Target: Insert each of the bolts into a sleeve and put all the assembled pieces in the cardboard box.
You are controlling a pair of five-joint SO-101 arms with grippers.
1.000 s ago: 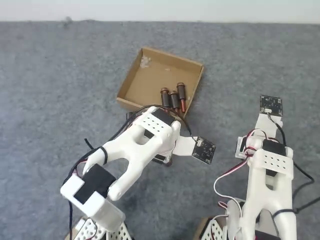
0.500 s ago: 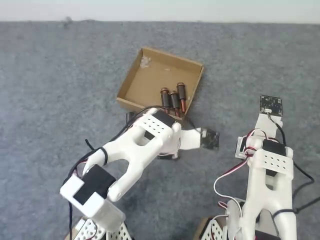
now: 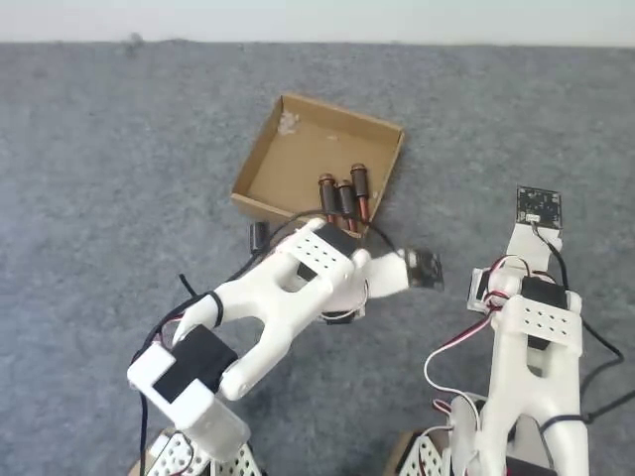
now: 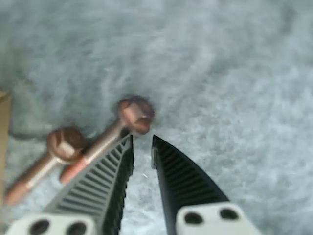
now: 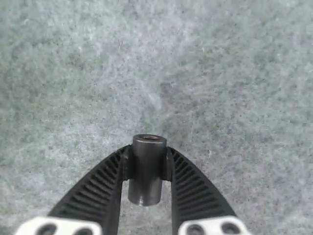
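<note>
In the left wrist view two copper bolts lie on the grey carpet, one [image 4: 128, 120] just past my left gripper's tips and the other [image 4: 56, 152] beside it. My left gripper [image 4: 142, 142] is open by a narrow gap, with nothing between its fingers. My right gripper [image 5: 148, 151] is shut on a black sleeve [image 5: 146, 171], held upright above the carpet. The cardboard box [image 3: 298, 139] holds three assembled pieces [image 3: 343, 195] near its right wall. A loose black sleeve [image 3: 260, 236] stands on the carpet just outside the box's near wall.
The white left arm [image 3: 288, 297] stretches across the middle and covers the carpet in front of the box. The right arm [image 3: 531, 337] stands to the right of it. Open carpet lies to the left of and behind the box.
The left arm's wrist has turned and shifted right, its camera board moving up toward the box. The loose sleeve near the box has come into fuller sight. The right arm has kept still.
</note>
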